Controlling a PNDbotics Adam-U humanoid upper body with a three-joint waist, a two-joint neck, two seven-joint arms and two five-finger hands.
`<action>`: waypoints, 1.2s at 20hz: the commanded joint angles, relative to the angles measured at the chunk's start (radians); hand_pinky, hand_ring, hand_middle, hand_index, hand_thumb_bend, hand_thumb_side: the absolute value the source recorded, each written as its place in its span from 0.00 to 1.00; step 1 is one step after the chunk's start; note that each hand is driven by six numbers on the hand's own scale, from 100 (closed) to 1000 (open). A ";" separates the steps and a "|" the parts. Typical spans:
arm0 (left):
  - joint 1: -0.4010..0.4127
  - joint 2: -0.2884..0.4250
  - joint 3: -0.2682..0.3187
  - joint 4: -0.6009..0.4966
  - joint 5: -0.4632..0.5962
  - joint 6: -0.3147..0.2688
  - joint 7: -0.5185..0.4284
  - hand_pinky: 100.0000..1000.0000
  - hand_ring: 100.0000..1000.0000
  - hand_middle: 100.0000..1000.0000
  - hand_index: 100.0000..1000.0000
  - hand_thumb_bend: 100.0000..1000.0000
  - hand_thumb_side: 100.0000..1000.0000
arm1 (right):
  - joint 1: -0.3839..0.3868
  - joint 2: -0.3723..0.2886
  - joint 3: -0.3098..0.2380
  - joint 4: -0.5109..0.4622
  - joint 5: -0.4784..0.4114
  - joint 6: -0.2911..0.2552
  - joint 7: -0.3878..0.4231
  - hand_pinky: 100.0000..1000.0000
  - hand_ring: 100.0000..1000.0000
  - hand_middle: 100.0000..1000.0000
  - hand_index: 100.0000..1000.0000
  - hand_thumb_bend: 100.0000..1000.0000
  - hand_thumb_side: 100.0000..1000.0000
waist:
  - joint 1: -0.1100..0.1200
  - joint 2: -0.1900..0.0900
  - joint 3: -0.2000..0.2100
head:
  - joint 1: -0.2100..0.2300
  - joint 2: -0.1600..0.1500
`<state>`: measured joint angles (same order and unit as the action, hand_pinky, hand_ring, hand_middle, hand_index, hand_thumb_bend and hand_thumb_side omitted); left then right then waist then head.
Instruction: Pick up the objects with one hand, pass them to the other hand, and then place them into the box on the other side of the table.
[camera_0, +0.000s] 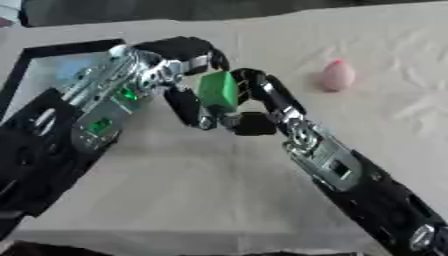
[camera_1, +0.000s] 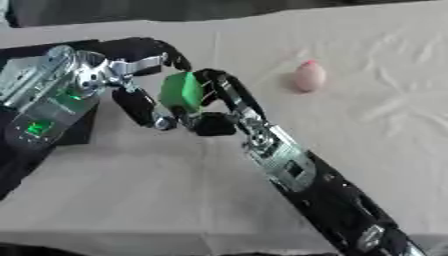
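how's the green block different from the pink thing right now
The green block is boxy and flat-faced; the pink object is rounded.
The green block is held above the table between the left hand and the right hand, fingers of both around it; the pink object rests on the cloth, untouched, to the right.
The green block looks larger in view than the pink object.
Both are single-coloured small items.
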<state>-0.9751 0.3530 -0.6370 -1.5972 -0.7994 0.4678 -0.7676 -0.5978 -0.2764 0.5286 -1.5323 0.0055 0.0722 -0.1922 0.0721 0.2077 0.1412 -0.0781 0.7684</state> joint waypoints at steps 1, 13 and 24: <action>-0.011 0.003 0.017 -0.010 -0.024 0.059 -0.049 0.89 0.89 0.80 0.87 0.40 0.00 | -0.011 -0.002 -0.013 -0.016 0.010 -0.032 0.003 0.55 0.55 0.50 0.53 0.00 0.00 | -0.003 -0.016 -0.002 | 0.009 0.002; -0.009 -0.012 0.018 -0.017 -0.004 0.093 0.015 0.86 0.87 0.77 0.84 0.30 0.02 | -0.007 0.002 -0.007 -0.006 0.033 -0.082 0.011 0.56 0.55 0.50 0.52 0.00 0.00 | -0.005 -0.013 -0.003 | 0.014 0.002; -0.016 0.017 0.011 -0.082 0.023 0.093 -0.024 0.87 0.87 0.77 0.83 0.32 0.00 | -0.001 0.003 -0.007 0.027 0.061 -0.094 0.013 0.56 0.55 0.50 0.52 0.00 0.00 | -0.001 -0.012 -0.001 | 0.014 0.002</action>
<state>-0.9678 0.3507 -0.6378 -1.6438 -0.7838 0.5112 -0.7285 -0.5869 -0.2756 0.5206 -1.5028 0.0567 -0.0153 -0.1803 0.0723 0.2104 0.1384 -0.0644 0.7685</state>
